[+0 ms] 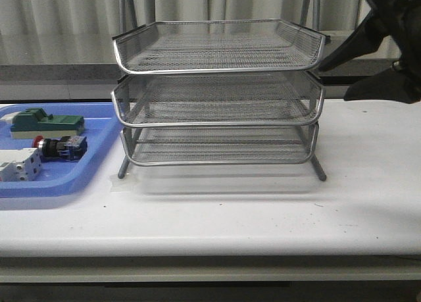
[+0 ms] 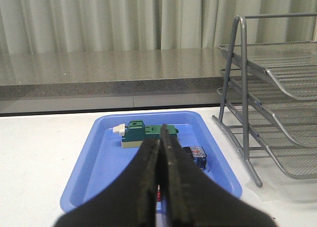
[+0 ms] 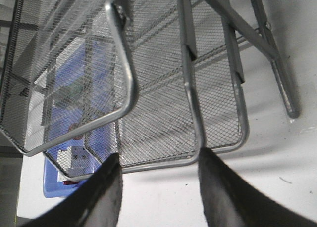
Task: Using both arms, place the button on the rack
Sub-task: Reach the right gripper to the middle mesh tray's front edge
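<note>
The button (image 1: 60,146) lay on its side in the blue tray (image 1: 99,158) at the left end of the white table (image 1: 263,210), its red cap pointing left and its blue rear pointing right toward the rack (image 1: 217,95). Just behind it in the tray sat a green block (image 1: 46,123), and just in front of it a white block (image 1: 20,165). The three-tier wire rack stood in the middle of the table, just beside the tray's right edge, with nothing on any of its shelves. The left gripper (image 2: 159,153) hung above the tray with its two fingers pressed together and nothing between them; the button's blue rear showed just past them in the left wrist view. The right gripper (image 3: 158,180) was about half open and held nothing, poised over the rack's corner, with the right arm (image 1: 388,45) showing dark at the upper right, behind the rack.
</note>
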You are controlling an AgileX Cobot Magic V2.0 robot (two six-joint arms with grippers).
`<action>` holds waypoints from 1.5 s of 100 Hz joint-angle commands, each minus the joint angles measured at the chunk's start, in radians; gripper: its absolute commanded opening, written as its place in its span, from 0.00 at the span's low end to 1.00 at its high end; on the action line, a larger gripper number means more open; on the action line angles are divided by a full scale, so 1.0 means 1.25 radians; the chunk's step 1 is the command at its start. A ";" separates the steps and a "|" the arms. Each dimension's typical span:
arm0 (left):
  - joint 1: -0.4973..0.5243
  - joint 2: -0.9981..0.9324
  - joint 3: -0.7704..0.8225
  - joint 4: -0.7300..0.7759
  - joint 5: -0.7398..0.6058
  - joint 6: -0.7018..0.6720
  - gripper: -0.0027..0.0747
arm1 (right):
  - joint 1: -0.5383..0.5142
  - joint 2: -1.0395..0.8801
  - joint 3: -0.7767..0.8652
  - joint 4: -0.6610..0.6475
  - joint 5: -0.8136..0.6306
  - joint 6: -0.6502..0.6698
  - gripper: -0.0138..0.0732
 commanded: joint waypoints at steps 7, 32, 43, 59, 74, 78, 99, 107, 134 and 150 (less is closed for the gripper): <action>-0.004 -0.025 0.034 -0.002 -0.057 -0.010 0.01 | -0.003 0.044 -0.051 0.049 0.041 -0.043 0.58; -0.004 -0.025 0.034 -0.002 -0.057 -0.010 0.01 | -0.003 0.107 -0.102 0.052 0.050 -0.064 0.58; -0.004 -0.025 0.034 -0.002 -0.057 -0.010 0.01 | -0.003 0.135 -0.127 0.052 0.066 -0.065 0.58; -0.004 -0.025 0.034 -0.002 -0.057 -0.010 0.01 | -0.003 0.170 -0.147 0.053 0.082 -0.065 0.58; -0.004 -0.025 0.034 -0.002 -0.057 -0.010 0.01 | -0.003 0.186 -0.151 0.053 0.085 -0.065 0.54; -0.004 -0.025 0.034 -0.002 -0.057 -0.010 0.01 | -0.003 0.186 -0.151 0.053 0.084 -0.065 0.51; -0.004 -0.025 0.034 -0.002 -0.057 -0.010 0.01 | -0.003 0.187 -0.151 0.052 0.083 -0.065 0.28; -0.004 -0.025 0.034 -0.002 -0.057 -0.010 0.01 | -0.003 0.187 -0.151 0.052 0.081 -0.065 0.20; -0.004 -0.025 0.034 -0.002 -0.057 -0.010 0.01 | -0.003 0.187 -0.150 0.041 0.077 -0.065 0.08; -0.004 -0.025 0.034 -0.002 -0.057 -0.010 0.01 | -0.003 0.185 -0.138 0.022 0.084 -0.065 0.08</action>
